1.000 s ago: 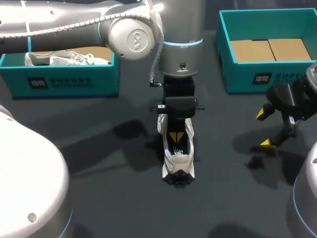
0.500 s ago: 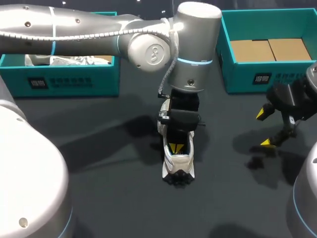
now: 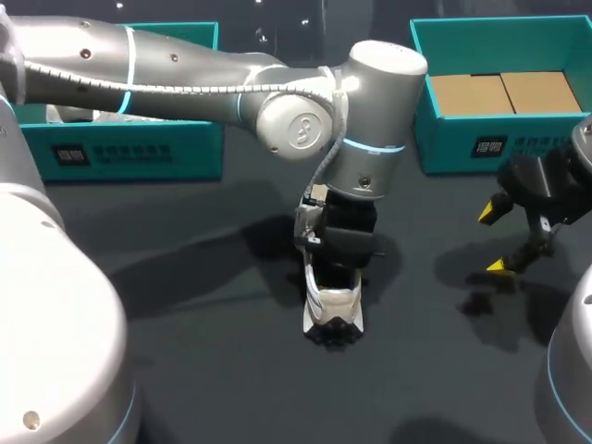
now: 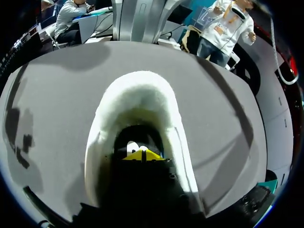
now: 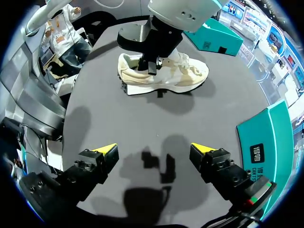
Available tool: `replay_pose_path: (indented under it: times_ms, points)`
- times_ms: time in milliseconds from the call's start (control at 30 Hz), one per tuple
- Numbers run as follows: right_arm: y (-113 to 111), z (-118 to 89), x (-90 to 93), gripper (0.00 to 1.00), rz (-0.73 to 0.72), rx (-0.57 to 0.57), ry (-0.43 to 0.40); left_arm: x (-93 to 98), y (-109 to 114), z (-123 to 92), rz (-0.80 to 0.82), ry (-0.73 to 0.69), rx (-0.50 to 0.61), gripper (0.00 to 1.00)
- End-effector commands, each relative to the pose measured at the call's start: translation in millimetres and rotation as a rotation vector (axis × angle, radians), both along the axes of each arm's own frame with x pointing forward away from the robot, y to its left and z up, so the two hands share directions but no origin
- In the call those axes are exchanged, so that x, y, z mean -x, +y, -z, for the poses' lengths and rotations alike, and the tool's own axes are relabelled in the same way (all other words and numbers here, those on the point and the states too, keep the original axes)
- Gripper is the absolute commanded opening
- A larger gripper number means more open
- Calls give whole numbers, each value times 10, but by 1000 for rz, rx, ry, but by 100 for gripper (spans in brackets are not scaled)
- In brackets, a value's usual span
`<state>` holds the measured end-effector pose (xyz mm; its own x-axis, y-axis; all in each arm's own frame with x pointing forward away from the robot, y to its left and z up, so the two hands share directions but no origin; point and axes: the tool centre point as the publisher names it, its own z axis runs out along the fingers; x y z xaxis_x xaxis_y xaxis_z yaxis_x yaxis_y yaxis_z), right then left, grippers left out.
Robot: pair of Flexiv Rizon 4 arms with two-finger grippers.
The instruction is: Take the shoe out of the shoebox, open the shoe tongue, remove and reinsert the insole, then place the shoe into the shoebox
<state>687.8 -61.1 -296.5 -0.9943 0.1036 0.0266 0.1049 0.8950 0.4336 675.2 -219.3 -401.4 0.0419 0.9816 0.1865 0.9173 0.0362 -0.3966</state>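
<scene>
A white shoe point(image 3: 333, 303) stands on the dark table, midway between the two boxes. My left arm comes across from the left, and its gripper point(image 3: 334, 270) points down into the shoe's opening. In the left wrist view the two yellow tips of the left gripper point(image 4: 142, 154) are pressed together, shut, deep inside the shoe point(image 4: 137, 92); whether anything is pinched between them is hidden. My right gripper point(image 3: 496, 239) hangs open over bare table at the right, well clear of the shoe. The right wrist view shows that gripper point(image 5: 154, 151) open, with the shoe point(image 5: 178, 78) lying ahead of it.
A teal shoebox point(image 3: 139, 153) at the back left holds another pale shoe point(image 3: 63, 113), mostly hidden behind my left arm. A second teal shoebox point(image 3: 481, 148) at the back right has a brown cardboard floor.
My left arm has moved lower over the shoe. Its yellow tips, seen above the opening before, have sunk inside and are now hidden in the head view. The right arm has not moved.
</scene>
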Motion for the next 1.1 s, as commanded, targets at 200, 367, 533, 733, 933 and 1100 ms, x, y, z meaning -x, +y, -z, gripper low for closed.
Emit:
replay_pose_path:
  times_ms: [200, 367, 533, 733, 933, 1100]
  points:
    - [4, 2, 17, 100, 2, 3, -3, 42, 15, -143, -23, -97, 154, 0]
    - [4, 2, 17, 100, 2, 3, -3, 99, -66, -241, -6, -104, 204, 0]
    - [4, 2, 17, 100, 2, 3, -3, 122, -193, -77, 1, -96, 203, 0]
    - [4, 2, 17, 100, 2, 3, -3, 26, -255, 114, -11, -122, 180, 0]
    - [4, 2, 17, 100, 2, 3, -3, -7, -200, -18, -25, -178, 185, 0]
    - [4, 2, 17, 100, 2, 3, -3, -19, -158, -260, -32, -261, 203, 0]
